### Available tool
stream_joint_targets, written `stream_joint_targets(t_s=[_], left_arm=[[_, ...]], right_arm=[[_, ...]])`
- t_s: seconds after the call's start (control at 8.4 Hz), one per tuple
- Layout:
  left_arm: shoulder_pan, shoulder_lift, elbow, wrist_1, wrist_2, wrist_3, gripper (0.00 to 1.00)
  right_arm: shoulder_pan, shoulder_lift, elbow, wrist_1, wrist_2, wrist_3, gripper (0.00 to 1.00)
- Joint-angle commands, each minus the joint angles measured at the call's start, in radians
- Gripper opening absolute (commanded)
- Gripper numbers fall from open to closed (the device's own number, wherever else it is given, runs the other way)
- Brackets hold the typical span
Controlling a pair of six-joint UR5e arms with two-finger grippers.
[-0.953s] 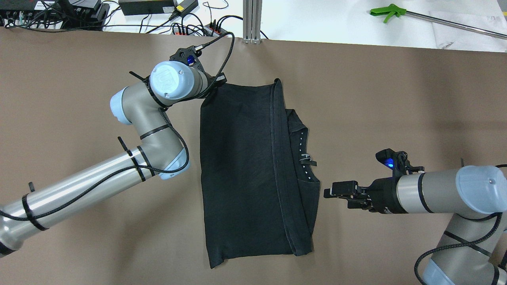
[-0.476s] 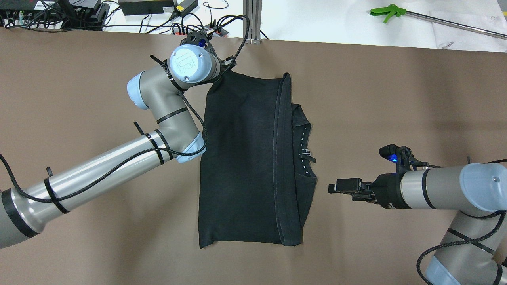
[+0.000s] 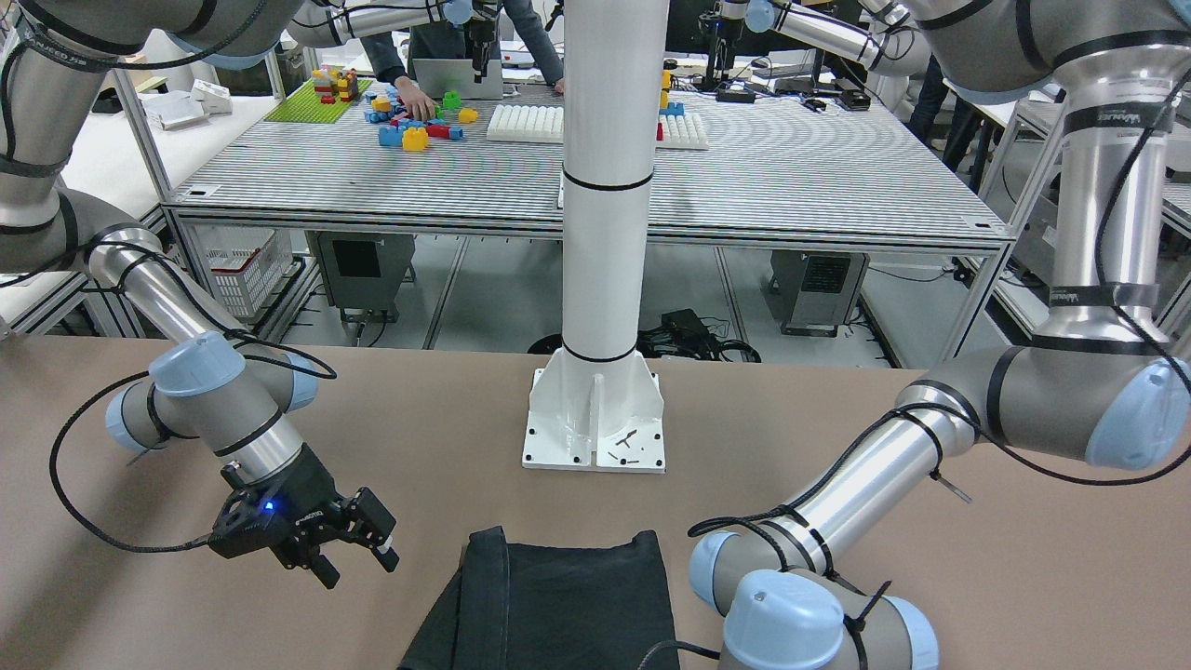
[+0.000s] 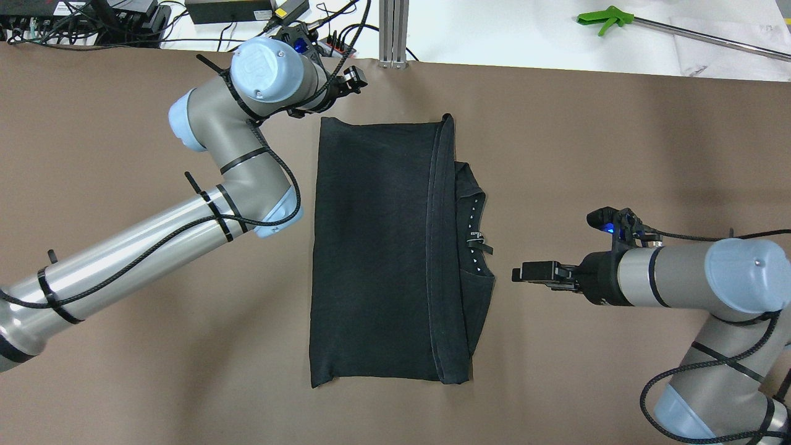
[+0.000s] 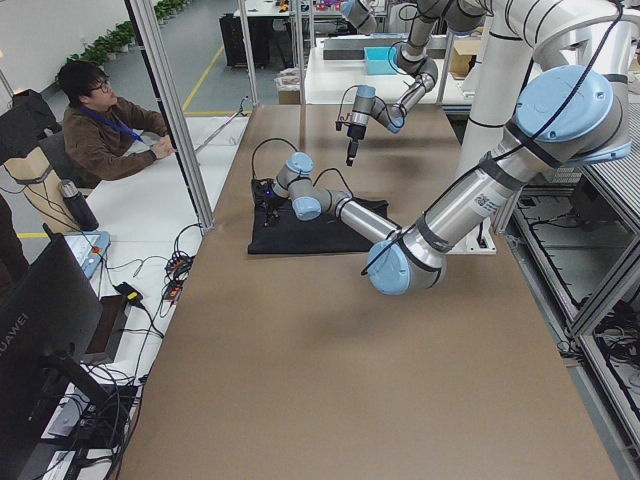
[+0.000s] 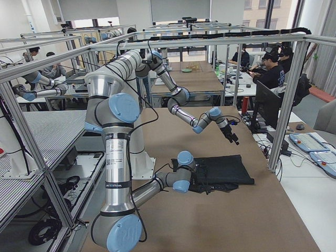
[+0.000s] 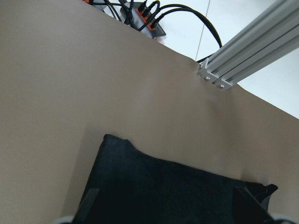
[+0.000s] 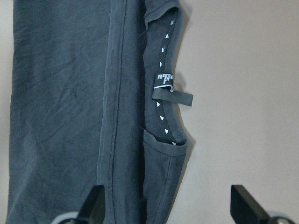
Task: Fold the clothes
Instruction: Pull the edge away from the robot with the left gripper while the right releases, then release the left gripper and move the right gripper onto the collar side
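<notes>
Two fingers stand apart on the left end effector, just off the far corner of the black clothes. The right end effector, likewise apart, faces the collar.

Black garment folded flat, mid-table, collar tape poking out right

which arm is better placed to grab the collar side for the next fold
Right, probably. The right hand is open, pointing at the collar side of the black garment, just off its edge. The left hand is open beyond the far opposite corner.
</notes>
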Motion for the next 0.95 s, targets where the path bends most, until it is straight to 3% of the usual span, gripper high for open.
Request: stream_joint_targets(t_s=[0.0, 0.36, 0.6, 0.83], left_arm=[[-0.027, 0.116, -0.147, 0.003, -0.073, 0.005, 1.00], [-0.024, 0.231, -0.315, 0.053, -0.090, 0.044, 1.00], [-0.024, 0.286, -0.366, 0.058, -0.096, 0.069, 1.00], [-0.024, 0.291, -0.368, 0.058, -0.093, 0.069, 1.00]], right_arm=[[0.002, 0.107, 0.003, -0.235, -0.089, -0.171, 0.94], [-0.053, 0.181, -0.004, -0.354, -0.225, -0.235, 0.94], [-0.092, 0.242, -0.013, -0.466, -0.299, -0.301, 0.94], [-0.132, 0.343, -0.129, -0.481, -0.361, -0.294, 0.94]])
